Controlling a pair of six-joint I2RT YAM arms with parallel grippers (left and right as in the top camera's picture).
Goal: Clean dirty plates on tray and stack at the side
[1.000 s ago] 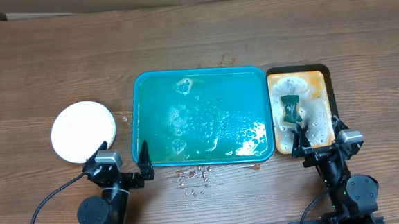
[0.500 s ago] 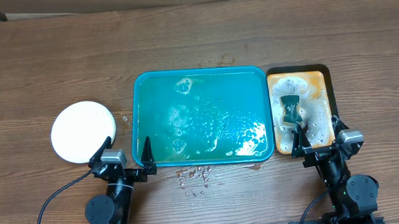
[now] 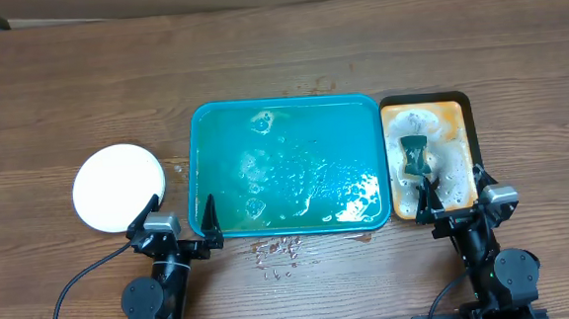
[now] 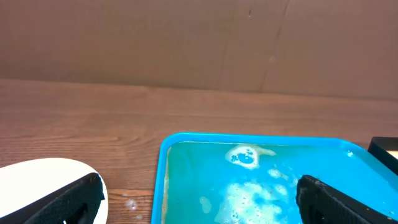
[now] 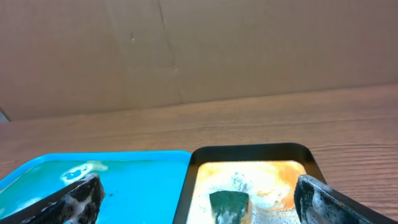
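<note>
Teal-blue rectangular plastic tray (image 3: 312, 128), wet and foamy, lies mid-bench with no plate on it. A round white plate (image 3: 118, 186) sits just beside the tray, toward the bench's left edge, its top clean. Whether others lie beneath it cannot be told. The left gripper (image 3: 180, 203) and right gripper (image 3: 452, 183) hover at the near edge, fingers spread wide and empty. The work looks finished, so the arms should rest without nudging the plate or the green sponge (image 3: 414, 155).

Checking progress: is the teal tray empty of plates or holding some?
Empty: the teal tray holds only suds; a white plate lies beside it.
</note>
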